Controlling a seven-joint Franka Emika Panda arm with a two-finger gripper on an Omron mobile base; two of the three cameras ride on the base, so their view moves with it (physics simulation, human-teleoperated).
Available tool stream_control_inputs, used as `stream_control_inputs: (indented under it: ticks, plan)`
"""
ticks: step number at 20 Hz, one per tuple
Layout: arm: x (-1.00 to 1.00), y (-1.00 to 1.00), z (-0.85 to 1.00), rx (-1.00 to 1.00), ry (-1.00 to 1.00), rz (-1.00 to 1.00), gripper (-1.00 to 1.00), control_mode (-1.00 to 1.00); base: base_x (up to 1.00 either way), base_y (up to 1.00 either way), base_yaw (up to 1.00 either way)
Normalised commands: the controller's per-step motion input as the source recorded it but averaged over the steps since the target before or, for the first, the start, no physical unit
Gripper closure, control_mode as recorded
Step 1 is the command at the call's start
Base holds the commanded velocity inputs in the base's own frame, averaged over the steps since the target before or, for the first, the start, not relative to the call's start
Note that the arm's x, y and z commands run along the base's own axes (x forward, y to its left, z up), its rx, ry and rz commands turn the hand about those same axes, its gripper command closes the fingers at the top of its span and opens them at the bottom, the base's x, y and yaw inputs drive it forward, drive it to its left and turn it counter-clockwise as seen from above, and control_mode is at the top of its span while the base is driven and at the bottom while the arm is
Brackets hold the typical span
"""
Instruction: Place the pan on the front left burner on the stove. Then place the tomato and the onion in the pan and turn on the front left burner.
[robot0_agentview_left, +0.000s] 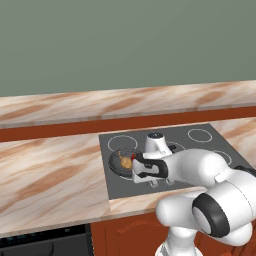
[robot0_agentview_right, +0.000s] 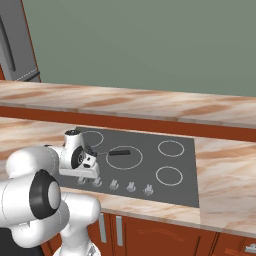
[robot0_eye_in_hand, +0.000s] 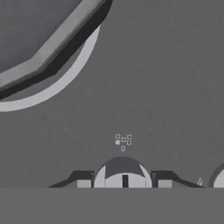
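A: Pan: round, shallow, dark grey-black, sitting on the stove at the cooktop's front left corner. Its straight black stick handle shows in the right base view, pointing toward 3 o'clock over the large white ring.

B: Contents?

A: Onion, golden orange-brown, lying inside the pan. A sliver of red, the tomato, at the onion's 1 o'clock, half hidden by the hand.

B: Gripper?

A: Gripper low at the stove's front edge. In the hand view a silver knob sits between the two dark fingertips; the jaws look closed in on it, though I cannot tell if they touch. The front left burner, a thin white arc, curves out from under the pan's rim at 4 to 5 o'clock.
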Motion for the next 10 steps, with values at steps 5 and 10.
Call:
stream_control_inputs:
  ticks: [5, 10]
  plan:
    - [0.00, 0.00, 0.00, 0.00, 0.00, 0.22, 1.00, -1.00, 0.00, 0.00, 0.00]
    - [0.00, 0.00, -0.02, 0.04, 0.00, 0.30, 1.00, -1.00, 0.00, 0.00, 0.00]
